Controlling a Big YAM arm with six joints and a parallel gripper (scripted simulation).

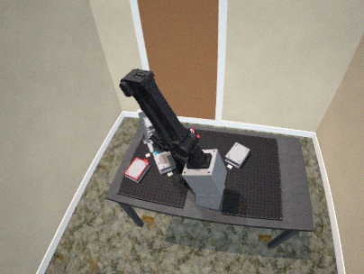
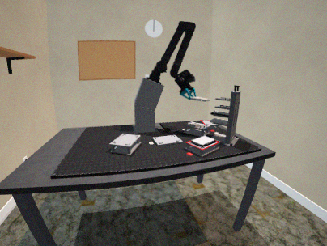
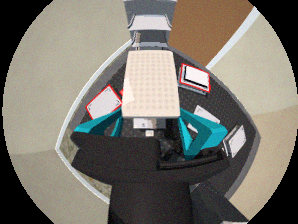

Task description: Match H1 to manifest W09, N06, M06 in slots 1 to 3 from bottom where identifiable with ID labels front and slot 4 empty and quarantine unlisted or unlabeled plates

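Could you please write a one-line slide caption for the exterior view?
Black arm's teal-fingered end effector carries a pale flat well plate in the air toward the grey slotted plate hotel tower.

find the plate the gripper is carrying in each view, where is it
Top: the plate shows left of centre, under the arm, right of the red-framed nest.
Exterior: right of centre, held level in the air by the gripper, facing the plate rack.
Wrist: centre, stretching up from the teal fingers toward the rack.
Shared landmark: the red-framed nest.
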